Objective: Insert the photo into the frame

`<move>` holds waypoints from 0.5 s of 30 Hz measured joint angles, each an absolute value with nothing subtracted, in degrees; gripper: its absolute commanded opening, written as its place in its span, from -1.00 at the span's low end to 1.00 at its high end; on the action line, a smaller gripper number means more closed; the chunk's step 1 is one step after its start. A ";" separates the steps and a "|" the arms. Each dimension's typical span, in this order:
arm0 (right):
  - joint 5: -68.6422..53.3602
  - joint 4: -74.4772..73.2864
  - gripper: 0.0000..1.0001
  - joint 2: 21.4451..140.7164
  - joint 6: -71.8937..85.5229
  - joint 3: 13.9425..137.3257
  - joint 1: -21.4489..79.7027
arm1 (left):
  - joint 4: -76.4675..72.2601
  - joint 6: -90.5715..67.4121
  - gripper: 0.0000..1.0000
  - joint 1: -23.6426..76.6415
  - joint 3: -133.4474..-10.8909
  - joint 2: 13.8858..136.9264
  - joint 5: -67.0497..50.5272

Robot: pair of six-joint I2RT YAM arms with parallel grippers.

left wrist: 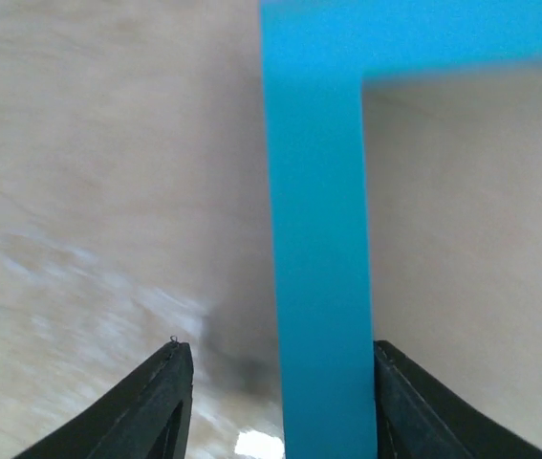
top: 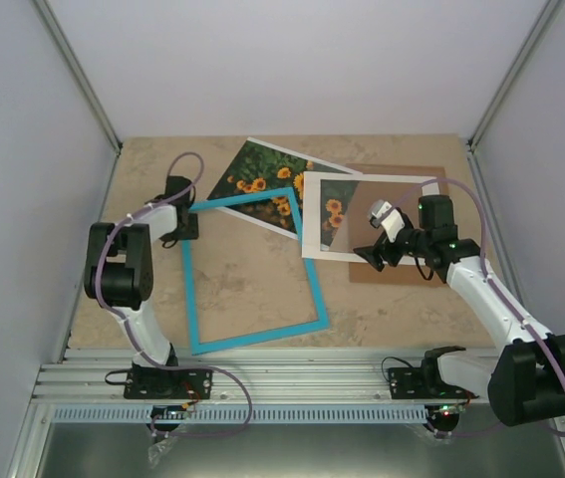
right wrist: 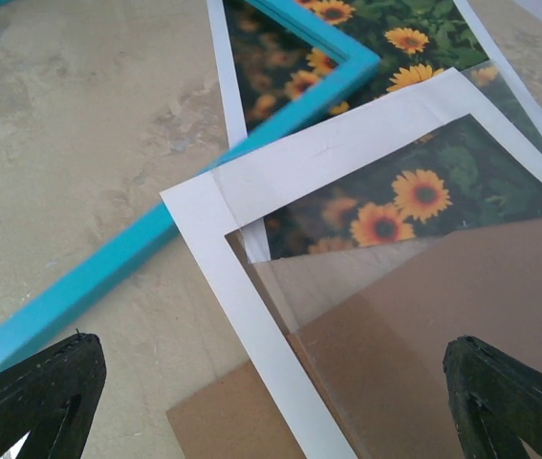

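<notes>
**Both jaws open, nothing held; photo still outside the frame**

Left gripper (left wrist: 275, 349): jaws half open, straddling one blue rail of the frame (left wrist: 318, 220). The rail sits close to the right-hand finger and is not pinched. This is probably lined up to clamp the rail and steady or shift the frame.

Right gripper (right wrist: 271, 337): jaws wide and empty, poised over the white mat (right wrist: 347, 143) where it overlaps the brown board (right wrist: 223, 416).

The frame lies flat on the table (left wrist: 89, 143), blue side up, with its far corner resting on the photo (top: 262, 171). The photo lies at the far side, pinned under that corner and under the mat.

Judgement: early stage; both covers must clear before the photo comes free.
</notes>
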State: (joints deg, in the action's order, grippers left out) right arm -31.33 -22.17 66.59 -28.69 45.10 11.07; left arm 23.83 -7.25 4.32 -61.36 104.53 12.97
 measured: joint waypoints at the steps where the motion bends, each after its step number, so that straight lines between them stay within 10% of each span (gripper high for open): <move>1: -31.22 -22.06 0.95 66.59 -28.69 44.91 11.07 | 23.81 -6.76 -0.04 2.85 -62.50 105.45 13.52; 15: -30.96 -21.39 0.95 66.35 -28.40 44.05 11.07 | 25.80 -3.31 -0.21 -7.51 -67.40 108.84 10.72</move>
